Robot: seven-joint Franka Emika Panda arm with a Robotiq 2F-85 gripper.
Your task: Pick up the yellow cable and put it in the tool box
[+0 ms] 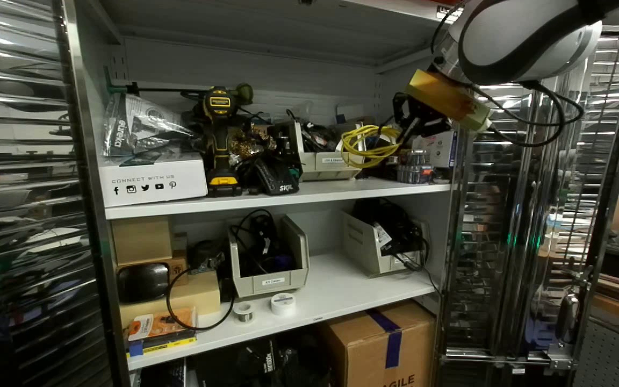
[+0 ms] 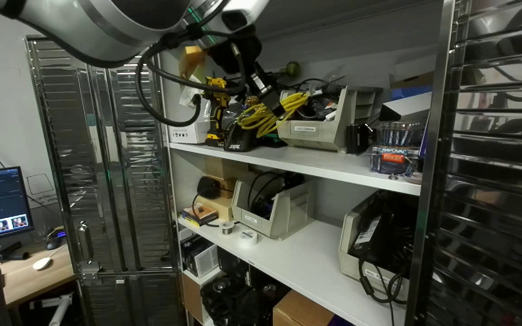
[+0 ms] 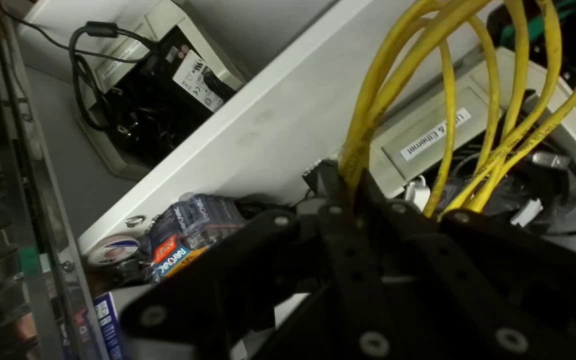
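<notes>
The yellow cable is a loose coil of several loops, seen in both exterior views (image 1: 376, 154) (image 2: 261, 120) and in the wrist view (image 3: 375, 100). My gripper, at the right in an exterior view (image 1: 401, 138) and also in an exterior view (image 2: 280, 110), is shut on a bundle of its strands at the fingertips (image 3: 350, 186). The loops hang in the air in front of the upper shelf. They overlap the grey bin (image 1: 323, 171) (image 2: 311, 138), labelled "USB & Ethernet" in the wrist view (image 3: 418, 132). It holds dark cables. No other plain tool box shows.
The upper shelf (image 1: 309, 189) also bears a yellow-black drill (image 1: 221, 134), a black SKIL item (image 1: 274, 174), a white box (image 1: 153, 180) and battery packs (image 2: 394, 158). Grey bins (image 1: 269, 282) (image 1: 384, 260) stand on the shelf below. Metal doors (image 1: 503, 215) (image 2: 492, 181) flank the cabinet.
</notes>
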